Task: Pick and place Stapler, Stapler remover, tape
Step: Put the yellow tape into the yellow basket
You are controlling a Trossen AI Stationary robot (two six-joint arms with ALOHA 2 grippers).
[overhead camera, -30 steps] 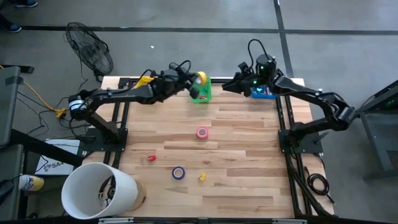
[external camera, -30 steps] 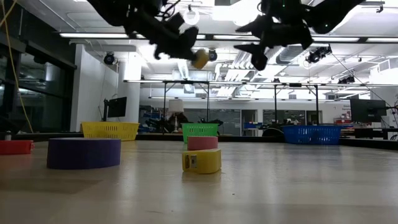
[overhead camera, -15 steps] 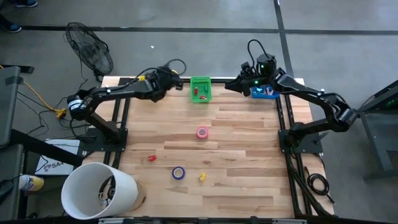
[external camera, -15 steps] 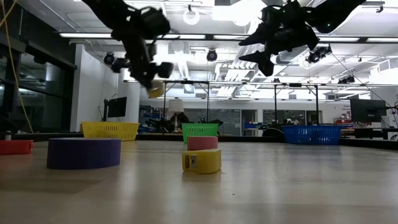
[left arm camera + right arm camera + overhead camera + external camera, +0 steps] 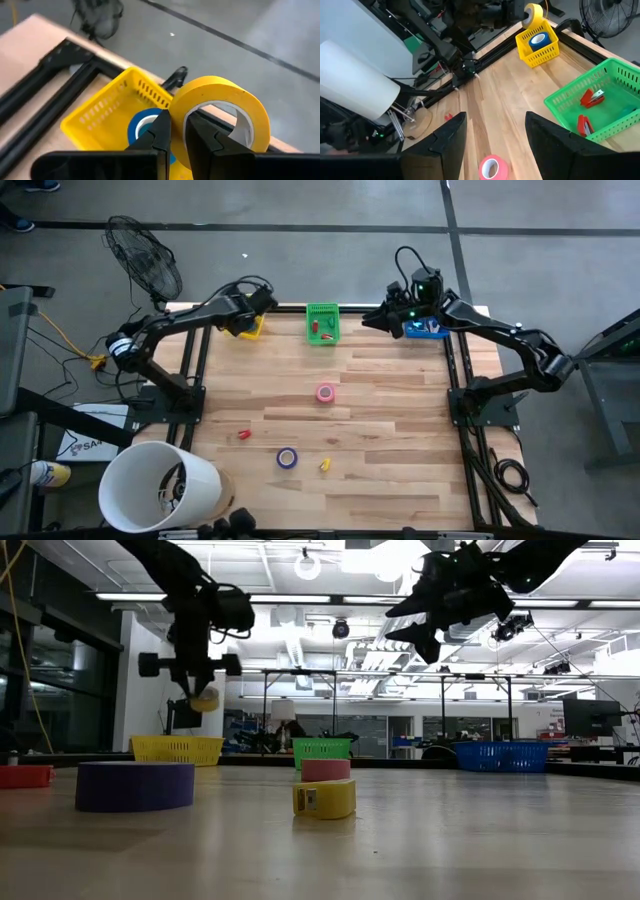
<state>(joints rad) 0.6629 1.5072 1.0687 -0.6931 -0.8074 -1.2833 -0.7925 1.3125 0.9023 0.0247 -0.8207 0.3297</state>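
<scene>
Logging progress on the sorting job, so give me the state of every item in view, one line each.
left gripper: shut on yellow tape roll, above yellow basket
yellow basket: holds a blue tape roll
right gripper: open, empty, above the table's far edge
green basket: holds two red pieces
pink tape roll: loose on table
purple tape roll: loose on table

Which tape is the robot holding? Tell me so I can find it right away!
Look at the far left corner of the table, where a yellow basket sits. Right above it hangs the left gripper, shut on a yellow tape. The other rolls lie flat in the basket or on the table; only this one is in the air.
</scene>
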